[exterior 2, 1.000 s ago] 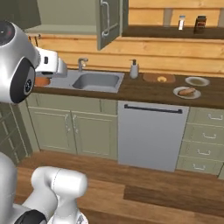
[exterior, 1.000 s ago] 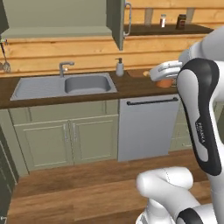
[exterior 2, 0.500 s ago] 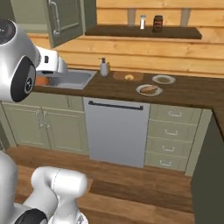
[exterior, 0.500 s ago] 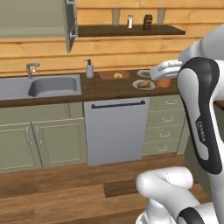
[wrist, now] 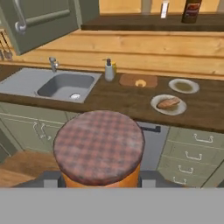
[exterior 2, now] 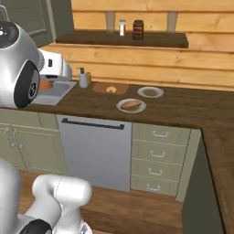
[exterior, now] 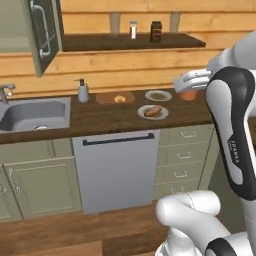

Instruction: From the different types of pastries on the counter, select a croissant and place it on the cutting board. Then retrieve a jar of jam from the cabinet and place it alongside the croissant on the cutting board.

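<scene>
Holding the jar of jam (wrist: 99, 151) in our gripper (wrist: 99, 181), we see its checked brownish top close up in the hand view, with the orange body below it and the jaws partly closed against its sides. From the left base view the jar (exterior: 189, 94) shows as an orange patch under the white hand, carried in the air above the counter (exterior: 110, 119). From the right base view it (exterior 2: 45, 85) sits tucked beside our arm, over the sink (exterior 2: 55, 93) end.

The cutting board (exterior: 115, 97) lies on the counter beside the soap dispenser (exterior: 82, 91). The croissant (exterior: 119, 99) rests on the board. Near it, a plate (exterior: 153, 112) carries the brown bread roll (exterior: 153, 110), and a second plate (exterior: 158, 95) sits behind. The cabinet (exterior: 45, 31) door stands open. A white shaker (exterior: 133, 29) and a dark jar (exterior: 156, 31) stand on the shelf.
</scene>
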{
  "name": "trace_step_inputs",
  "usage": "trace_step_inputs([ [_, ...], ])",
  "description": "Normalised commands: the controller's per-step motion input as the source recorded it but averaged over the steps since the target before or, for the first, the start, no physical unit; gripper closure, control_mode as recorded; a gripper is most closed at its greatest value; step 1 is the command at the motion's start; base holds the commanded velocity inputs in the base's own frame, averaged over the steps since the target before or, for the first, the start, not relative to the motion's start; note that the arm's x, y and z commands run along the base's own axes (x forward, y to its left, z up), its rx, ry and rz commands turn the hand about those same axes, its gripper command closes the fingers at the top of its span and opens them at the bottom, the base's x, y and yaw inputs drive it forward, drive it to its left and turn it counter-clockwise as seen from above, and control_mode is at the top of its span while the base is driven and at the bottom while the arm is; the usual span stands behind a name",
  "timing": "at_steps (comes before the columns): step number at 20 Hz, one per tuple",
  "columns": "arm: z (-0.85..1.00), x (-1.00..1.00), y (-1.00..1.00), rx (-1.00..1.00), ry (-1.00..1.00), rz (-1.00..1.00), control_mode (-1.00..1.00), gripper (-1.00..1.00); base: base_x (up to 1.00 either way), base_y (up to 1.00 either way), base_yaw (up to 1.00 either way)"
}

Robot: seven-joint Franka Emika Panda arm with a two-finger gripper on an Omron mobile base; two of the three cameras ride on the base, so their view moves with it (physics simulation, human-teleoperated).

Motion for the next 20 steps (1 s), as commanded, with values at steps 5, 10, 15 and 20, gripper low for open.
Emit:
trace_step_inputs([
  [5, 0.0, 0.0, 0.0, 0.0, 0.0, 0.0, 1.0, 1.0, 1.0, 0.0, -0.01],
  [10, 0.0, 0.0, 0.0, 0.0, 0.0, 0.0, 1.0, 1.0, 1.0, 0.05, 0.0],
  [15, 0.0, 0.0, 0.0, 0.0, 0.0, 0.0, 1.0, 1.0, 1.0, 0.07, 0.0],
  [20, 0.0, 0.0, 0.0, 0.0, 0.0, 0.0, 1.0, 1.0, 1.0, 0.25, -0.03],
])
